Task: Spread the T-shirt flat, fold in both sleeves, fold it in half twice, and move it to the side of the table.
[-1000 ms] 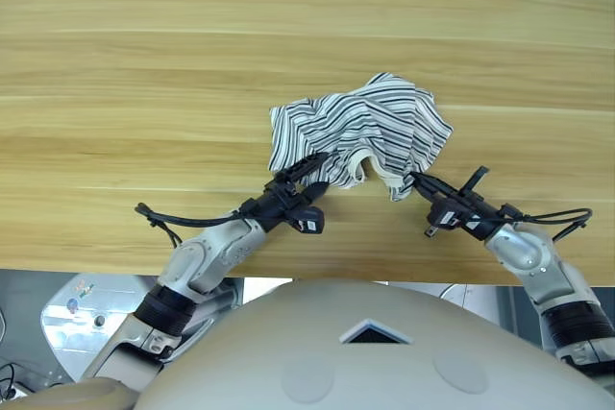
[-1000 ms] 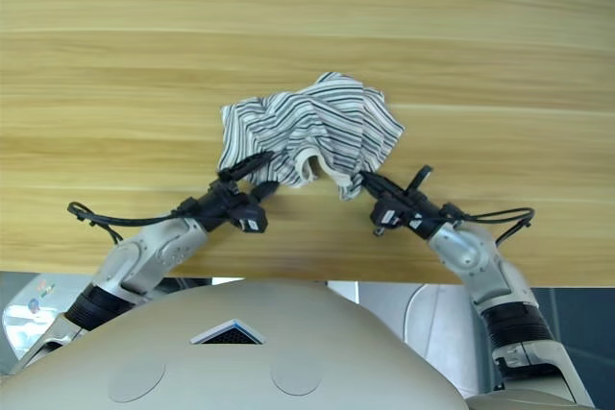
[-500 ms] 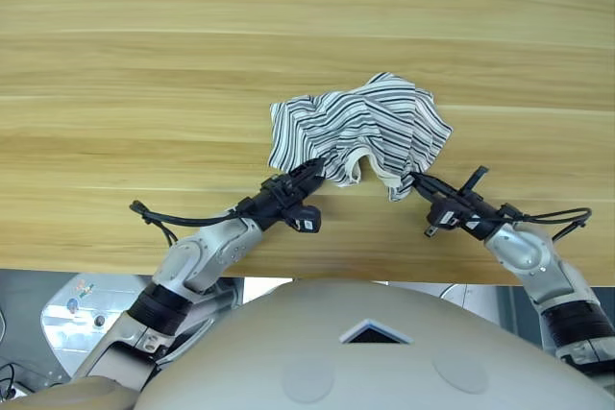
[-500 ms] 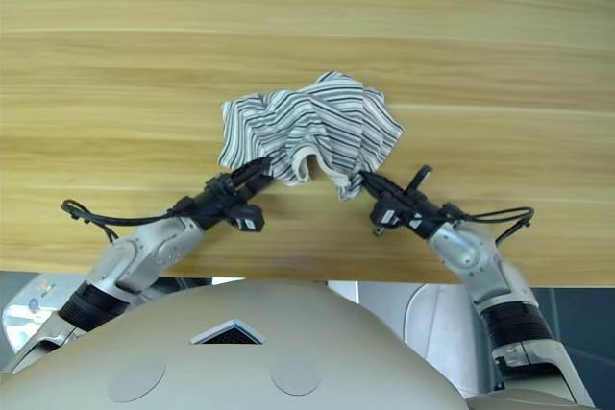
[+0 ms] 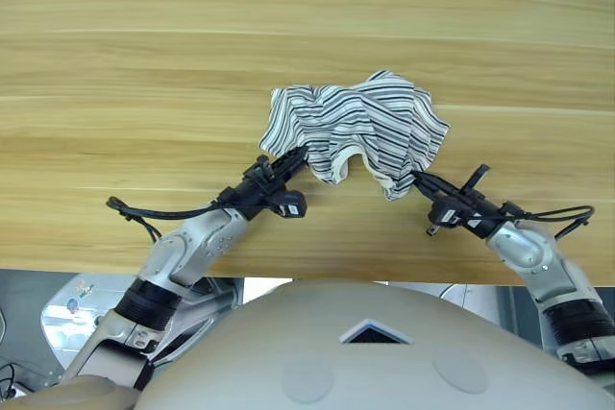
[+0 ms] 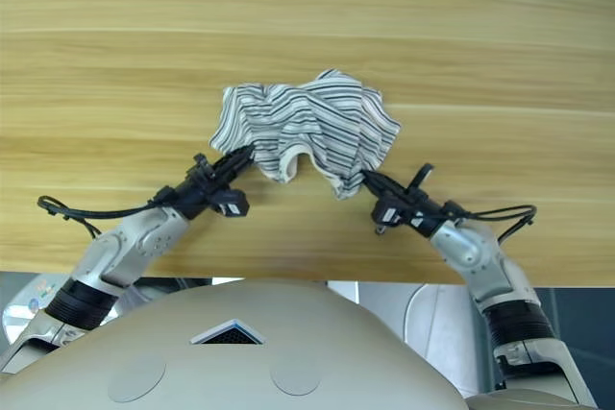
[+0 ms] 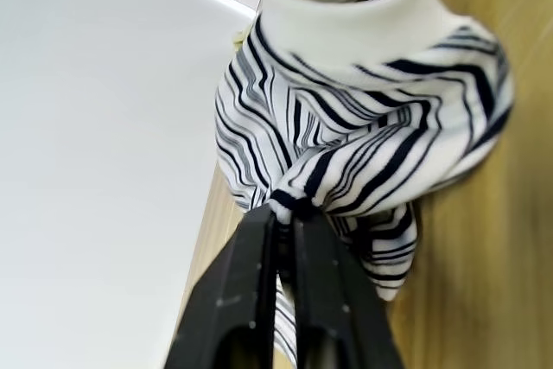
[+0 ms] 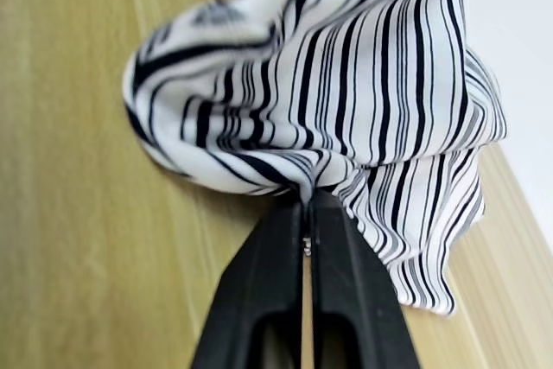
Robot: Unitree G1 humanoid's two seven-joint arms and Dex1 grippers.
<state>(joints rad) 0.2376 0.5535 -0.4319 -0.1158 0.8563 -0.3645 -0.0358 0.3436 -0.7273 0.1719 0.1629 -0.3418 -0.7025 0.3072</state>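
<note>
The T-shirt (image 5: 357,125) is bunched up mid-desk (image 5: 135,64), with its near edge pinched by the left hand (image 5: 296,155) and the right hand (image 5: 416,178). Probably best if the corners are pulled apart evenly and kept low, so the wrinkles get dragged out flat.

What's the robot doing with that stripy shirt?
The robot is pinching a crumpled striped T-shirt with both hands on a wooden table. Its left hand is shut on the shirt's near left edge, and its right hand is shut on the near right edge. The shirt is bunched up and not yet spread flat, so no folding is done.
</note>
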